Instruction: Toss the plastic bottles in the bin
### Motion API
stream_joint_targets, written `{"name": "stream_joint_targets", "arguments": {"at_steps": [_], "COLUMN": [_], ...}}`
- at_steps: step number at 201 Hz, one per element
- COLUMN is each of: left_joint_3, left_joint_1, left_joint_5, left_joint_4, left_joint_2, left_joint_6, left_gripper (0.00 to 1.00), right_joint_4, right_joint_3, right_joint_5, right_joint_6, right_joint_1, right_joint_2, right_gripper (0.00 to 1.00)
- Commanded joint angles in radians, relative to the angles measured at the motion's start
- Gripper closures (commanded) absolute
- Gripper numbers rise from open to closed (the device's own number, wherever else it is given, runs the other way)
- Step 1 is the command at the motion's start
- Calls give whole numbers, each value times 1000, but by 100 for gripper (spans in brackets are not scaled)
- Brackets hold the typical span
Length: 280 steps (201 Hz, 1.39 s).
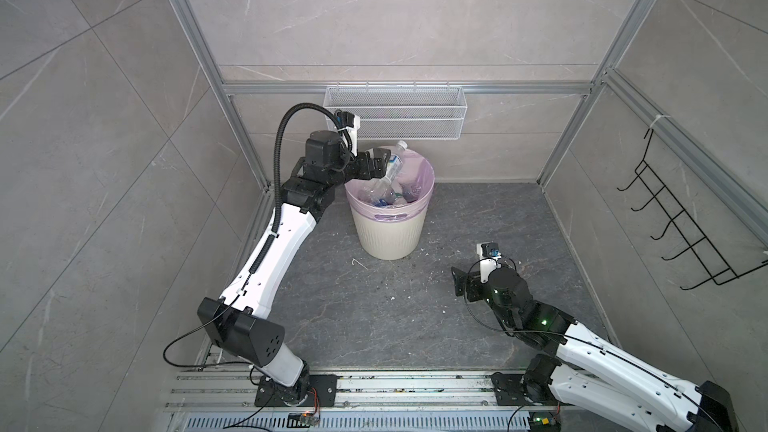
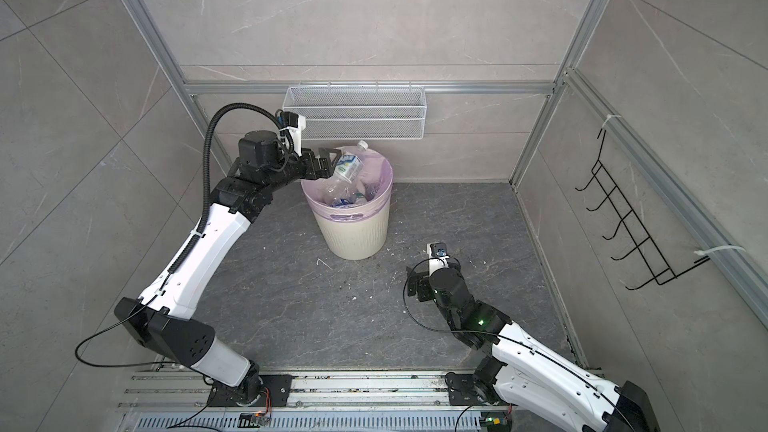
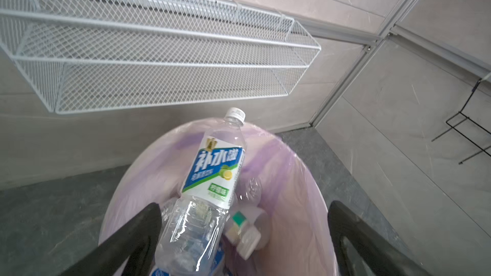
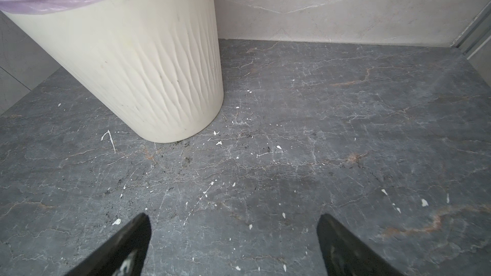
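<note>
A clear plastic bottle (image 1: 392,164) (image 2: 347,166) (image 3: 212,171) with a blue, white and green label and a white cap tilts over the bin's mouth, cap toward the back wall. The cream ribbed bin (image 1: 388,234) (image 2: 357,234) (image 4: 132,62) has a pale pink bag (image 3: 292,171) and holds several more bottles (image 1: 388,197) (image 2: 345,199). My left gripper (image 1: 374,166) (image 2: 330,164) (image 3: 243,208) hangs open over the bin's left rim. The bottle's lower end lies beside one finger, far from the other. My right gripper (image 1: 457,280) (image 2: 411,284) (image 4: 233,219) stands open and empty low over the floor, right of the bin.
A white wire-mesh basket (image 1: 395,114) (image 3: 159,57) hangs on the back wall just above the bin and the left wrist. A black wire rack (image 1: 681,222) sticks out from the right wall. White flecks dot the dark stone floor (image 4: 292,128).
</note>
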Motion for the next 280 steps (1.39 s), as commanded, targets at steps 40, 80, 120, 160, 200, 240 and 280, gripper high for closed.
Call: {"name": "stream_joint_targets", "arguments": {"at_steps": [40, 80, 120, 160, 200, 240, 280], "left_joint_3": [-216, -362, -507, -633, -736, -807, -881], "left_joint_1": [1, 3, 10, 41, 80, 105, 157], "left_joint_5": [-16, -68, -139, -146, -126, -152, -244], "left_joint_4": [103, 98, 87, 94, 128, 142, 133], "left_joint_2": [-298, -407, -520, -604, -645, -672, -692], "left_joint_6": [-6, -7, -19, -67, -113, -145, -172], "left_gripper": [0, 0, 0, 0, 0, 0, 0], "right_joint_4": [-10, -3, 9, -45, -110, -189, -261], "right_joint_3": [32, 29, 41, 117, 197, 278, 385], "right_joint_5": [10, 30, 32, 34, 19, -1, -34], "right_joint_6": [9, 2, 4, 8, 8, 4, -6], "right_joint_1": [-4, -5, -5, -7, -10, -16, -43], "right_joint_2": [16, 32, 79, 154, 180, 203, 285], "right_gripper": [0, 1, 0, 0, 0, 0, 0]}}
